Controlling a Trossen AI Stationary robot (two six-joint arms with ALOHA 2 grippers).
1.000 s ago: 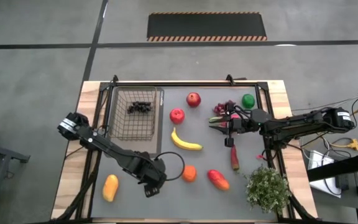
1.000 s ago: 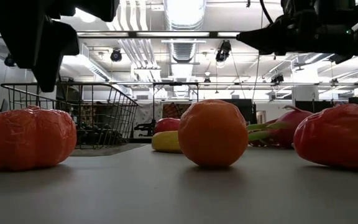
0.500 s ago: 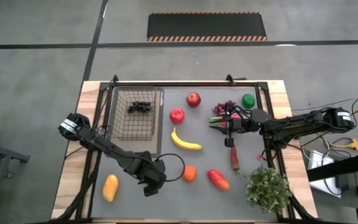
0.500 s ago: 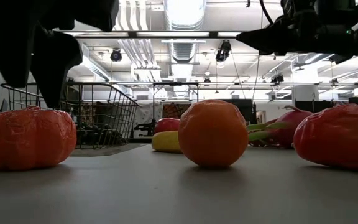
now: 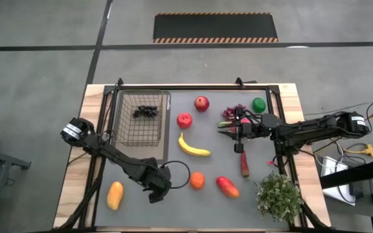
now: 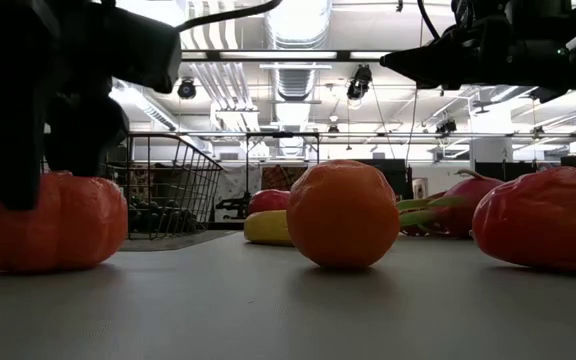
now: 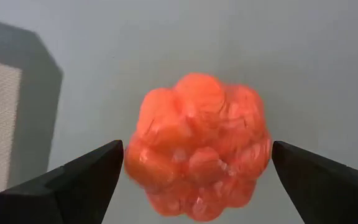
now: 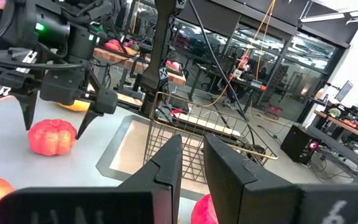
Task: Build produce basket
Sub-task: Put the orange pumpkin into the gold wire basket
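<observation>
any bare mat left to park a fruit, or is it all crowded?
Free: the mat strip between the basket and the left gripper, and the near edge below the orange. Crowded: around the right gripper, between dragon fruit, lime and chilli.

We see a wooden table topped by a grey mat. On the mat sit the wire basket, two red apples, a banana, a lime, an orange, a red mango, a chilli, a yellow-orange mango and a potted plant.
</observation>
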